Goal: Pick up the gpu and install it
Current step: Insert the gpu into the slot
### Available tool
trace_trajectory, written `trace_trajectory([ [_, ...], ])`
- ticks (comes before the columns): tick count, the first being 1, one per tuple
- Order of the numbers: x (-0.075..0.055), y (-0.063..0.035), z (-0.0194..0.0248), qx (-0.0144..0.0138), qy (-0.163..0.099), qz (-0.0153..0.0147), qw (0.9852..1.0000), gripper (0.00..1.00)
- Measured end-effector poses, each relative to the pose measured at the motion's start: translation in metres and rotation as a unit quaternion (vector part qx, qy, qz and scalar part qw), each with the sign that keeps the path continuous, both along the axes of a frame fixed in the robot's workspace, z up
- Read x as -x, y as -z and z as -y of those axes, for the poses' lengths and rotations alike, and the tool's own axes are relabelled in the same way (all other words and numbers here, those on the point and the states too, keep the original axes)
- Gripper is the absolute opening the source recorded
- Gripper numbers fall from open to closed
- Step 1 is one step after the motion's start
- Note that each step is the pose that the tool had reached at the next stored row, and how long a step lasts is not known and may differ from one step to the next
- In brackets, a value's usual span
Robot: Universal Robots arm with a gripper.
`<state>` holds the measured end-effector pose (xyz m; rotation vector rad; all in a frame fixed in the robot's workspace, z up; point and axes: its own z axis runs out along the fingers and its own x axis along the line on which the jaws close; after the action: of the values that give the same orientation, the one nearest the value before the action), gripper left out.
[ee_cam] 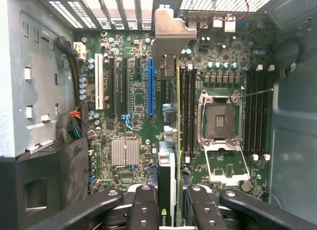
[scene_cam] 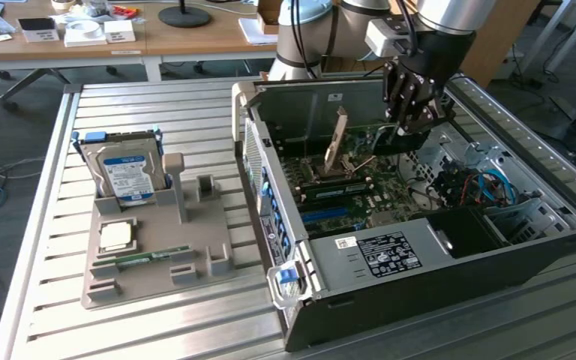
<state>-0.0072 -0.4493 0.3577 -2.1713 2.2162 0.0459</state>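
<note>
My gripper [scene_cam: 408,126] is inside the open computer case [scene_cam: 528,247], shut on the gpu [scene_cam: 363,144]. The card hangs on edge above the motherboard [scene_cam: 368,199], with its silvery bracket [scene_cam: 339,139] toward the case's rear wall. In the wrist view the gpu [ee_cam: 167,175] runs edge-on between the black fingers [ee_cam: 143,205], and its bracket [ee_cam: 168,34] reaches the rear slot openings. The gripper [ee_cam: 171,203] clamps the card's near end. The card sits just beside the long blue slot [ee_cam: 150,86] and above the board; whether it touches a slot I cannot tell.
A grey fixture [scene_cam: 158,255] at the exterior view's left holds a hard drive [scene_cam: 126,176], a CPU [scene_cam: 116,236] and a memory stick [scene_cam: 148,259]. Inside the case are the CPU socket [ee_cam: 220,123], a heatsink [ee_cam: 125,152], cables [scene_cam: 483,187] and close metal walls.
</note>
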Motion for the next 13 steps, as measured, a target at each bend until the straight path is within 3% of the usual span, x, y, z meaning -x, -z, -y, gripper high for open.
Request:
trace_trajectory([
  [13, 0.0095, 0.002, 0.0006, 0.0001, 0.0, 0.0, 1.0, 0.27],
])
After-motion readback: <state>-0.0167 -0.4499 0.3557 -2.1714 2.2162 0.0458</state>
